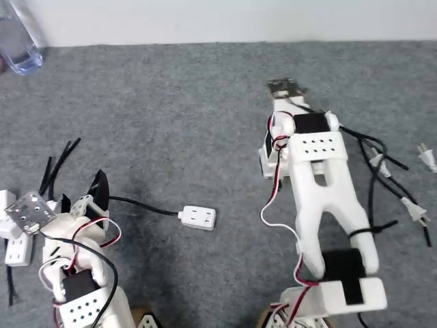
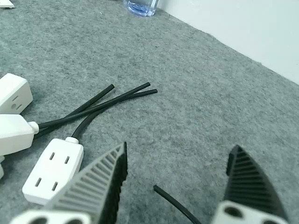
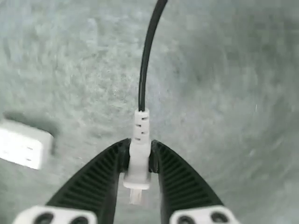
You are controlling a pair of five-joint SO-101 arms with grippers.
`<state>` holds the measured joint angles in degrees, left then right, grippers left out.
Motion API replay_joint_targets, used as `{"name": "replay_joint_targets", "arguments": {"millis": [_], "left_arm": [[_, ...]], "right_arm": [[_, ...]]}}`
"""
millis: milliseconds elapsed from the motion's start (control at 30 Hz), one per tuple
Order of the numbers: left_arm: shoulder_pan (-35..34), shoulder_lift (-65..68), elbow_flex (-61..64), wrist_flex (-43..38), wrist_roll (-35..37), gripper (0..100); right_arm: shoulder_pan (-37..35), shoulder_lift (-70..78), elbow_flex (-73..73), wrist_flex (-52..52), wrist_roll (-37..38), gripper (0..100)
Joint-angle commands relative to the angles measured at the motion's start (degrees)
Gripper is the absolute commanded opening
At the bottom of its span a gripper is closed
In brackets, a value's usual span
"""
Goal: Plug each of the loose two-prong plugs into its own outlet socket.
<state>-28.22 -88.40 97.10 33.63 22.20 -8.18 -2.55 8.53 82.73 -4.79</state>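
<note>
Right claw (image 3: 140, 148): clamped on a white two-prong plug (image 3: 139, 133), one finger on each side of the plug body.
Plug direction: what we take for the prongs comes out on the wrist side, and the ribbed neck points away.
Cord (image 3: 147, 56): black; it leaves the neck and runs away over the grey desk (image 1: 171, 102).
Lone outlet socket (image 1: 198, 217): it lies flat on the desk between the two arms, apart from the held plug. Its slots face up and its own black cord leads toward the left arm. We judge it is the same white block that shows to one side in the right wrist view.
Left claw (image 2: 180, 149): fingers wide apart and holding nothing, low over the desk.
Socket group (image 2: 53, 170): several white blocks with black cords, just beside the left claw.
Loose plugs (image 1: 414, 208): at least two more lie on the desk beyond the right arm, well apart from every socket.
Step in hand: we judge one plug is picked up and not yet inserted.
Next move: we think the right arm must bring the plug over the lone outlet socket and turn the prongs toward the slots. The left claw may need to hold the block steady, because a light block could slide when pushed.
</note>
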Motion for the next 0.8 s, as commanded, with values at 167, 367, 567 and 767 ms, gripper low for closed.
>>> {"name": "replay_joint_targets", "arguments": {"millis": [167, 367, 567, 767], "left_arm": [[0.09, -0.18, -0.31, 0.53, -0.44, 33], [0.09, -0.09, -0.31, 0.53, -0.44, 33], [0.09, -0.09, -0.31, 0.53, -0.44, 33], [0.09, -0.09, -0.31, 0.53, -0.44, 33]], "right_arm": [[-0.22, -3.47, -0.18, 6.99, -31.74, 0.8], [2.24, -3.3, 10.29, 0.75, -34.73, 0.8], [2.33, -3.3, 15.91, -3.74, -19.6, 10.6], [1.63, -3.3, 21.27, -3.03, -16.62, 35.1]]}}
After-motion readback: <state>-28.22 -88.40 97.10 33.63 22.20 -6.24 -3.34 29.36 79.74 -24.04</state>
